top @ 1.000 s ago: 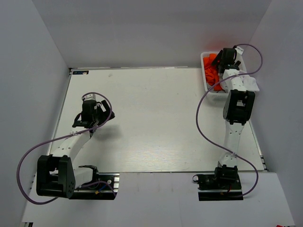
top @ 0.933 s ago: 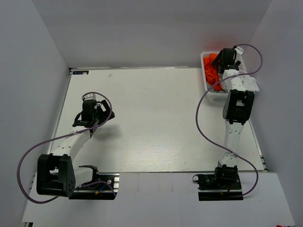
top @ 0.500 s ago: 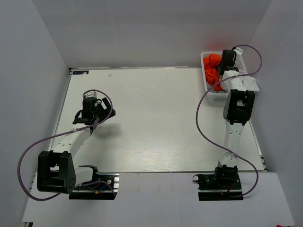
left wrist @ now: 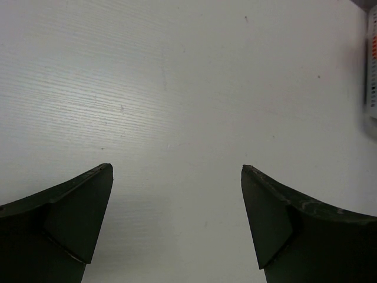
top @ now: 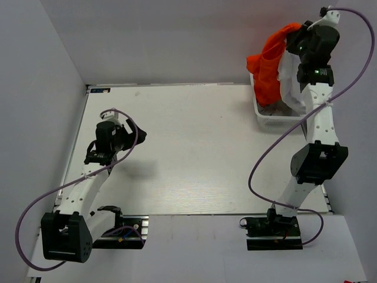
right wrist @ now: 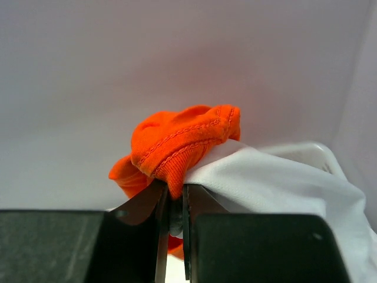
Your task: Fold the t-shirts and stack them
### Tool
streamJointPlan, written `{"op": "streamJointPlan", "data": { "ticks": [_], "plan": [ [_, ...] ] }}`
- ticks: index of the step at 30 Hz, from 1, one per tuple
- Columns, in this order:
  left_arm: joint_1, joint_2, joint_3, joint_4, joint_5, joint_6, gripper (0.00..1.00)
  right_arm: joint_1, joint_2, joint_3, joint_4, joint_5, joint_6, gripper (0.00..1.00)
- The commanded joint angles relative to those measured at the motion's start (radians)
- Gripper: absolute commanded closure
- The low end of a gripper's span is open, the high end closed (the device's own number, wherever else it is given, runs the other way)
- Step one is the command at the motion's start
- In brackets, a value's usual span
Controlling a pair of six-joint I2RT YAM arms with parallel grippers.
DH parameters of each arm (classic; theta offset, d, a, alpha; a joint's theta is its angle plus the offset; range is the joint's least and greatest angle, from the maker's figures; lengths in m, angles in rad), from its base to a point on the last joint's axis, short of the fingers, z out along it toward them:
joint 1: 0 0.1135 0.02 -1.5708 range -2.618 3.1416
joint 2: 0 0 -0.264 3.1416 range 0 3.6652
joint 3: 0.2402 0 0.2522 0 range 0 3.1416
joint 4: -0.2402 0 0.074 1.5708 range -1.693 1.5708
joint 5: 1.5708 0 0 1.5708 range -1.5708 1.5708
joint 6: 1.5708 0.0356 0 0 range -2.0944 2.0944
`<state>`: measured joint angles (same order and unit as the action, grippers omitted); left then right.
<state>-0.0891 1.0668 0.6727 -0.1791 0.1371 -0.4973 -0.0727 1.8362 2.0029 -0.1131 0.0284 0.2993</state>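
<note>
Right claw (right wrist: 175, 200) is high above the bin (top: 268, 119), pinched tight on the orange t-shirt (top: 268, 68), which hangs down toward the bin with a white t-shirt (top: 290, 76) draped against it. Left claw (left wrist: 177, 177) hovers over the counter (top: 194, 147), well left of the bin, spread wide.

- Right tool (top: 296, 42) holds an orange t-shirt (top: 268, 66) high over the white bin (top: 266, 117), with a white t-shirt (top: 290, 79) hanging beside it.
- Left tool (top: 131, 137) hovers over the table's (top: 194, 153) left side.
</note>
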Motion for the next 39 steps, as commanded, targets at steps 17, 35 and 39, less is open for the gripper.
{"op": "streamJointPlan", "data": {
  "ticks": [17,35,39],
  "plan": [
    [-0.004,-0.169,0.027,-0.037,0.045,-0.09,0.0,0.071,-0.087,0.339,0.472,-0.752,0.583,1.0],
    [-0.004,-0.22,-0.03,-0.034,0.021,-0.132,0.0,0.333,-0.167,-0.133,0.497,-0.821,0.399,1.0],
    [-0.004,-0.211,-0.08,-0.011,0.009,-0.164,0.0,0.398,-0.222,-0.508,0.493,-0.704,0.264,1.0]
  ]
}}
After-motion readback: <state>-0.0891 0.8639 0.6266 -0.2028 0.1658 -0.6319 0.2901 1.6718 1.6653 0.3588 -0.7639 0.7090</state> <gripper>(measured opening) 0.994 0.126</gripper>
